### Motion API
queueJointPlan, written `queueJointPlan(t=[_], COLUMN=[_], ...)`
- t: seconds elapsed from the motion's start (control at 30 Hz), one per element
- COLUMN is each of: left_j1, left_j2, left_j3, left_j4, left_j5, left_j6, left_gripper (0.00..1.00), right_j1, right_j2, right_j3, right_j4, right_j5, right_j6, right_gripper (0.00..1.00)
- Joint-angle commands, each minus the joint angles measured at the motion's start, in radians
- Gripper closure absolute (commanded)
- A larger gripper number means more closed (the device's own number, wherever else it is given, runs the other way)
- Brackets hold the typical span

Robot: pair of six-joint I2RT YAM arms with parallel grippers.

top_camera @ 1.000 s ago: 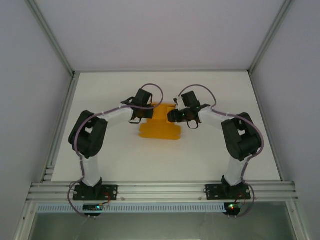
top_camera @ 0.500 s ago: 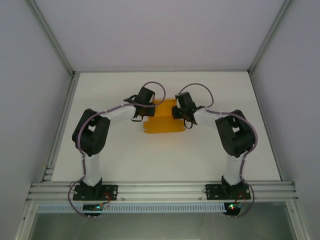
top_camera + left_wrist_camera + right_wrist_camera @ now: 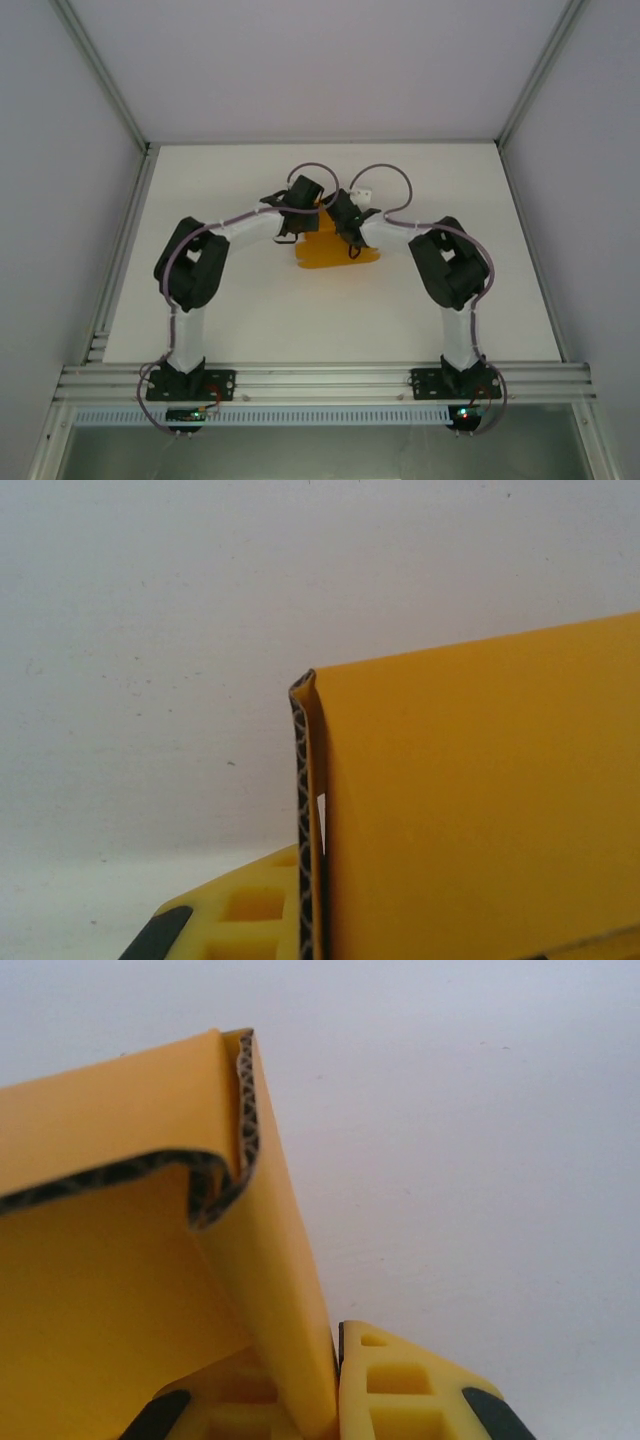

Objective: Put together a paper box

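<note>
I see the paper box [image 3: 338,252] on the white worktop [image 3: 240,310], toward the far side and between the two arms; it is partly folded, with card walls standing up. The left gripper [image 3: 307,218] is closed on the left wall of the card; in the left wrist view one yellow finger [image 3: 245,920] sits against the corrugated edge. The right gripper [image 3: 337,1385] pinches a raised flap on the right side; its jaws are tight on the card.
</note>
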Motion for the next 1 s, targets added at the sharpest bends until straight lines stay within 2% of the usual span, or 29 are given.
queueJointPlan(t=[0.0,0.13,0.47,0.63,0.8,0.97], left_j1=[-0.012,-0.008,-0.01,-0.01,-0.011,-0.012], left_j2=[0.02,0.02,-0.008,-0.019,-0.028,-0.031], left_j3=[0.029,0.025,-0.031,-0.048,-0.072,-0.077], left_j4=[-0.188,-0.184,-0.057,-0.036,-0.014,-0.017], left_j5=[-0.057,-0.056,0.054,0.068,0.091,0.088], left_j6=[-0.14,-0.152,-0.048,-0.001,0.038,0.057], left_gripper=[1.0,1.0,1.0,1.0,1.0,1.0], right_j1=[-0.033,-0.057,-0.101,-0.134,-0.172,-0.18], right_j2=[0.079,0.036,-0.093,-0.156,-0.2,-0.219], right_j3=[0.007,-0.066,-0.317,-0.383,-0.419,-0.397], right_j4=[-0.25,-0.112,0.427,0.504,0.559,0.536], right_j5=[0.249,0.165,-0.105,-0.225,-0.352,-0.359], right_j6=[0.245,0.197,-0.156,-0.22,-0.255,-0.291], right_gripper=[1.0,1.0,1.0,1.0,0.85,0.76])
